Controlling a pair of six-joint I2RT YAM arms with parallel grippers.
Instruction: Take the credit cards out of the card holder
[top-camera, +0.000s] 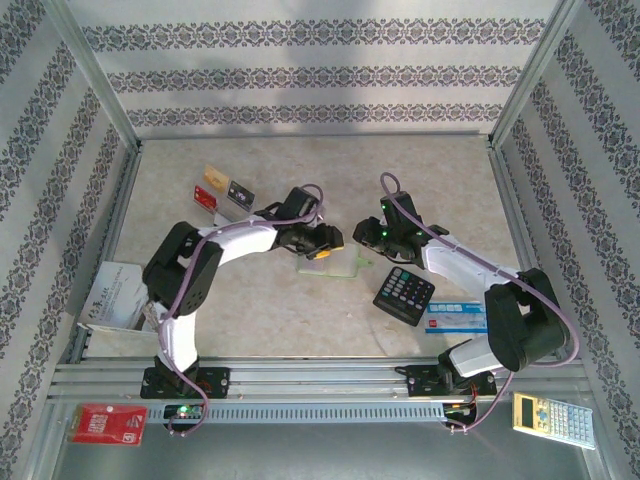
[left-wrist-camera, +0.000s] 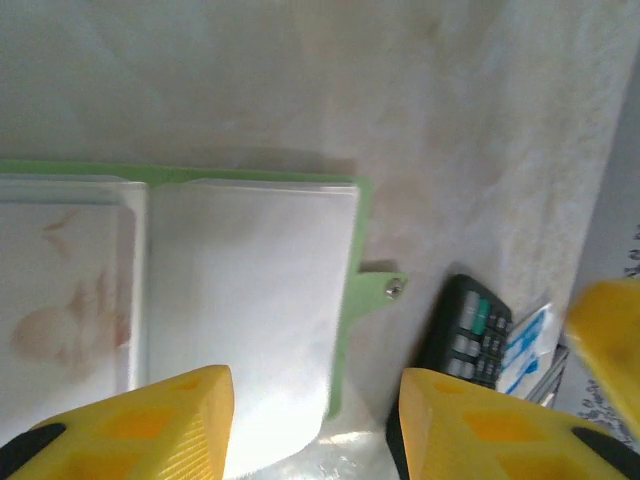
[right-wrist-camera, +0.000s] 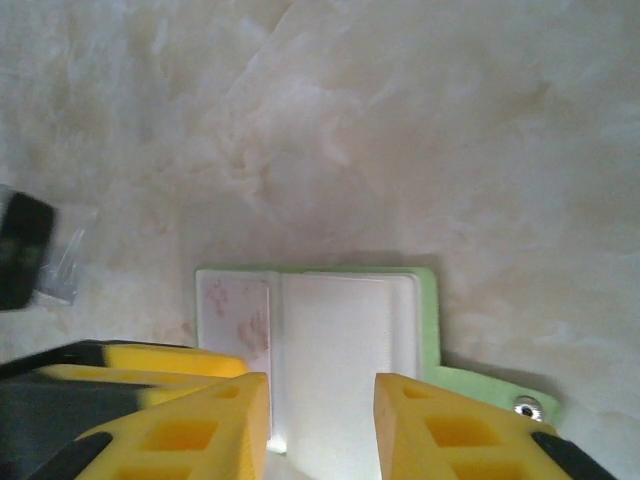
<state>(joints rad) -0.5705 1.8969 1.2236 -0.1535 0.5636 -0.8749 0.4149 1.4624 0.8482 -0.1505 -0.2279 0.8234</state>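
The card holder (top-camera: 336, 266) is lying open and flat near the middle of the table (top-camera: 300, 320). It is lime green at the rim, and its pale cream inner faces (left-wrist-camera: 250, 300) are facing up under clear pockets. A small green tab with a metal snap (right-wrist-camera: 524, 406) is sticking out from one side. The credit cards (top-camera: 222, 190) are propped upright, well apart from it, in a loose cluster toward the far left: a tan card (top-camera: 212, 175), a red card (top-camera: 204, 197) and a black card (top-camera: 241, 190).
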